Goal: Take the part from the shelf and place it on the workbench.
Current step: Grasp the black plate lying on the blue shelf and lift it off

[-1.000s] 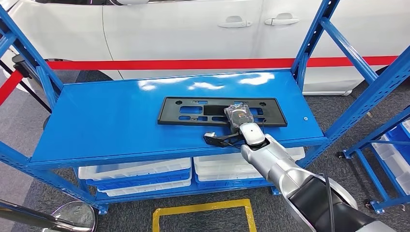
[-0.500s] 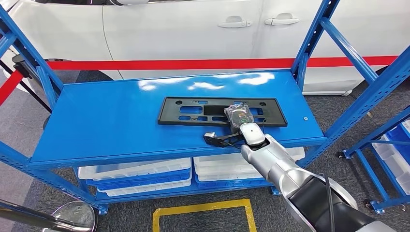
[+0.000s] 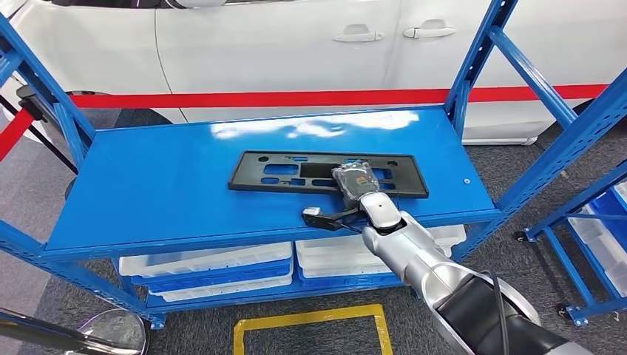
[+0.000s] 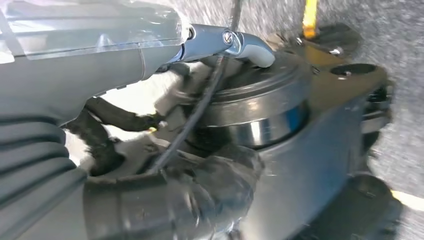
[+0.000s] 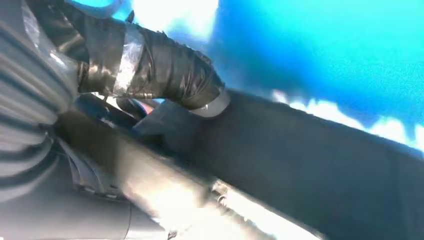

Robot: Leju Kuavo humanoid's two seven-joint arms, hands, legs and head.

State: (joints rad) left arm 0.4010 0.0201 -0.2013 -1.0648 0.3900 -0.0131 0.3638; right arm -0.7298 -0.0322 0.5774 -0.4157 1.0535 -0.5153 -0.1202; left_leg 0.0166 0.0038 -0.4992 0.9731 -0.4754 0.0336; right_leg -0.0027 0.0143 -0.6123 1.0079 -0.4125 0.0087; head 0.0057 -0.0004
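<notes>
The part (image 3: 296,168) is a flat black rectangular frame with cut-outs, lying on the top board of the blue shelf (image 3: 163,185), right of its middle. My right hand (image 3: 353,188) lies over the part's near edge and grips it, with the wrist camera reaching out to the left just in front of that edge. In the right wrist view a taped dark finger (image 5: 165,75) presses on the black part (image 5: 310,165) over the blue board. My left hand (image 4: 100,150) hangs at my side with thumb and fingers apart and nothing in it.
White bins (image 3: 207,266) fill the shelf's lower level. Blue uprights (image 3: 480,52) stand at the shelf's corners, and a second blue rack (image 3: 591,222) is at the right. A white car (image 3: 281,44) and a red band (image 3: 296,97) lie behind. A yellow floor marking (image 3: 310,325) is in front.
The part has slid to the left and turned slightly on the board, and my right hand has moved left with it.
</notes>
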